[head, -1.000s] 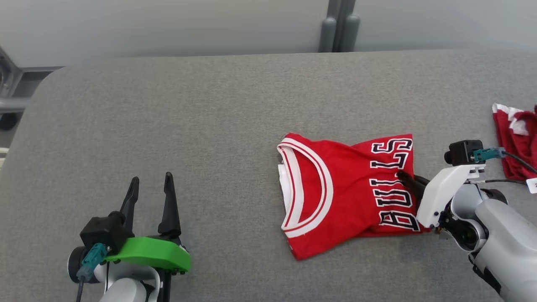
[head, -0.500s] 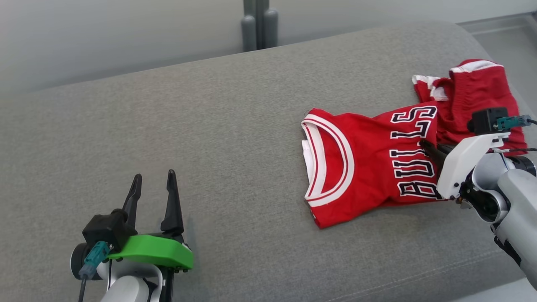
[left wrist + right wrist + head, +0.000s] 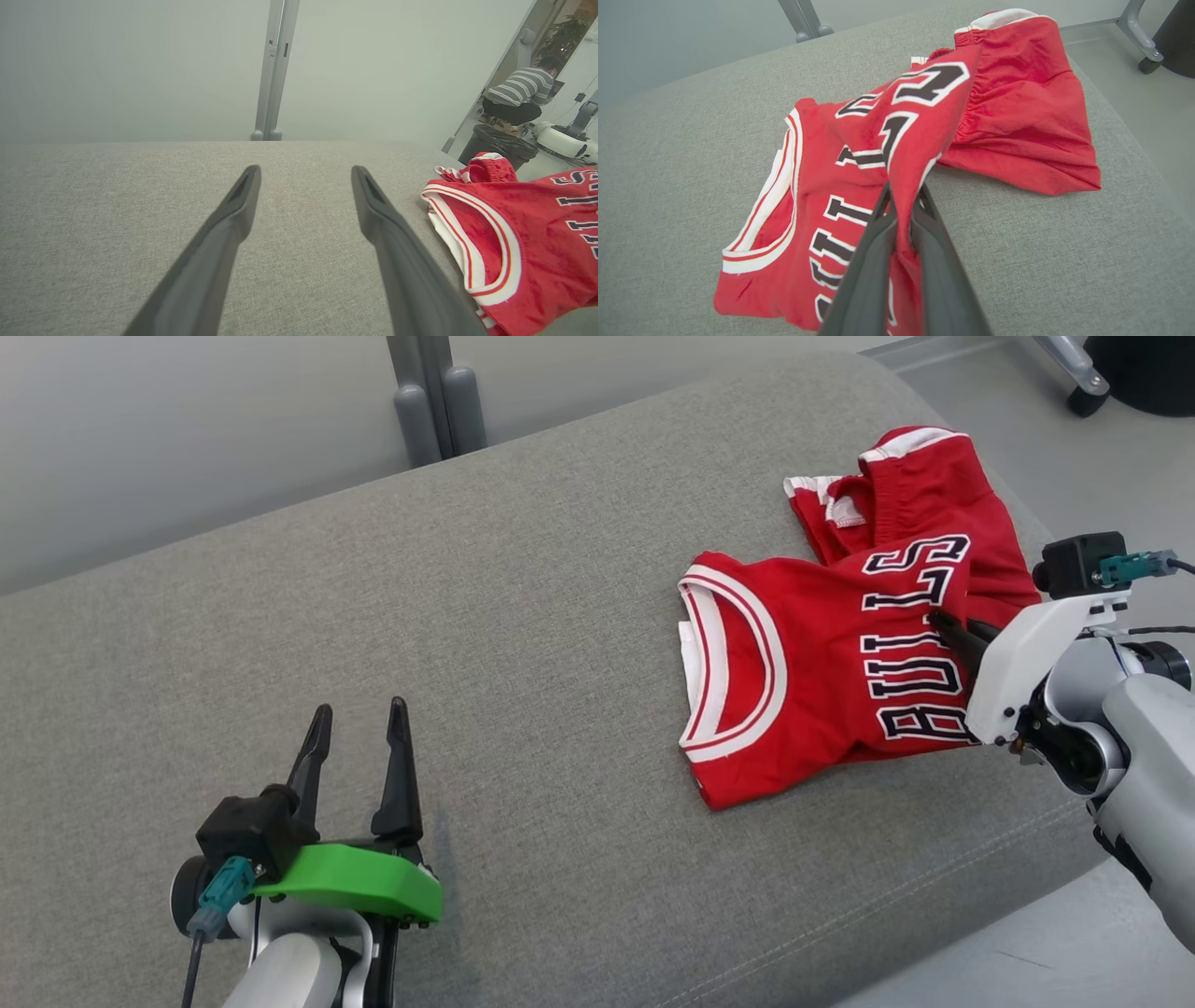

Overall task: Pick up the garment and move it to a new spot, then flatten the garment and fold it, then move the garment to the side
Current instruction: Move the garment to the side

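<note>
The garment (image 3: 822,672) is a folded red jersey with white trim and black letters, lying at the right end of the grey padded table (image 3: 523,616). My right gripper (image 3: 943,621) is shut on its right edge, and the right wrist view shows the cloth (image 3: 840,186) pinched between the right gripper (image 3: 903,193) fingers and raised a little. The lifted edge overlaps red shorts (image 3: 920,476). My left gripper (image 3: 361,707) stands open over bare table at the lower left, holding nothing. In the left wrist view the left gripper (image 3: 306,170) has the jersey (image 3: 514,242) off to its right.
The red shorts (image 3: 1017,116) lie by the table's rounded right end, with floor beyond. A grey post (image 3: 434,401) stands behind the table. Past the table's end are a black bin (image 3: 500,144) and a crouching person (image 3: 523,93).
The head camera has swung to the right. My right gripper has dragged the jersey toward the shorts, closing the gap until they overlap. The left gripper has stayed open and moved along over the table.
</note>
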Controlling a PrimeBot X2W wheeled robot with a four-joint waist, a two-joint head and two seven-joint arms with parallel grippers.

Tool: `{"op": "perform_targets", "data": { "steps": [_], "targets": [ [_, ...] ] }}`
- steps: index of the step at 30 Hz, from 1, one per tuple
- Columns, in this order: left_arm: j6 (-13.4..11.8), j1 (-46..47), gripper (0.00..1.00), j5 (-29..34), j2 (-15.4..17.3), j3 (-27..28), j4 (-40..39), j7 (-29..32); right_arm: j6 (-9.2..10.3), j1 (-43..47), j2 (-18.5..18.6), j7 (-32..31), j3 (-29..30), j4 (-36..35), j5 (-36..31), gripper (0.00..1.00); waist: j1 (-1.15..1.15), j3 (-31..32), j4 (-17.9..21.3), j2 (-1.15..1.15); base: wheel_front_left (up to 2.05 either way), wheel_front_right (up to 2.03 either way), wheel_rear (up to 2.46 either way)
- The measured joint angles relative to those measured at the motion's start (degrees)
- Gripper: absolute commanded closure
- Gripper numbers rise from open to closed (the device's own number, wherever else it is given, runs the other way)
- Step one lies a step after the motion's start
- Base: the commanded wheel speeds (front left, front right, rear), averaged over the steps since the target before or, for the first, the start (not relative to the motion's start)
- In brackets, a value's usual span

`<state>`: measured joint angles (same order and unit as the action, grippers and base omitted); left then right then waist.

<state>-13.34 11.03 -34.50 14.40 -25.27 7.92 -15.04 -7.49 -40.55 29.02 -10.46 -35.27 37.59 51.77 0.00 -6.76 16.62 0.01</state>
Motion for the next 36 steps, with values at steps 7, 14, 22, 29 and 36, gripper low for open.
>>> {"op": "perform_targets", "data": {
  "steps": [7, 14, 22, 29, 36],
  "targets": [
    [0.07, 0.00, 0.00, 0.21, -0.03, 0.19, 0.13, 0.00, 0.00, -2.29, -1.30, 0.43, -0.07, 1.20, -0.96, 1.00, 0.00, 0.02, -0.69, 0.00, 0.00, 0.00, 0.00],
    [0.14, 0.14, 0.00, 0.63, 0.00, 0.52, -0.13, 0.00, -0.01, -6.58, -1.63, 1.49, -0.18, 4.08, -3.14, 1.00, 0.00, -0.44, -2.29, 0.00, 0.00, 0.00, 0.00],
    [-0.02, 1.33, 0.00, 1.71, 1.33, 0.38, -1.11, 0.69, 0.00, -13.74, 0.51, 4.56, 0.66, 10.74, -7.05, 1.00, 0.00, -2.24, -5.01, 0.00, 0.00, 0.00, 0.00],
    [-0.67, 2.29, 0.00, 2.40, 3.04, 0.48, -3.35, 1.94, -0.01, -16.53, 4.76, 6.24, -2.92, 13.61, -12.24, 1.00, 0.00, -4.78, -6.44, 0.00, 0.00, 0.00, 0.00],
    [-1.27, 3.49, 0.00, 3.65, 4.39, -0.26, -6.45, 3.68, -0.02, -20.32, 8.13, 9.28, -4.46, 18.55, -16.46, 1.00, 0.00, -8.22, -7.77, 0.00, 0.00, 0.00, 0.00]
  ]
}}
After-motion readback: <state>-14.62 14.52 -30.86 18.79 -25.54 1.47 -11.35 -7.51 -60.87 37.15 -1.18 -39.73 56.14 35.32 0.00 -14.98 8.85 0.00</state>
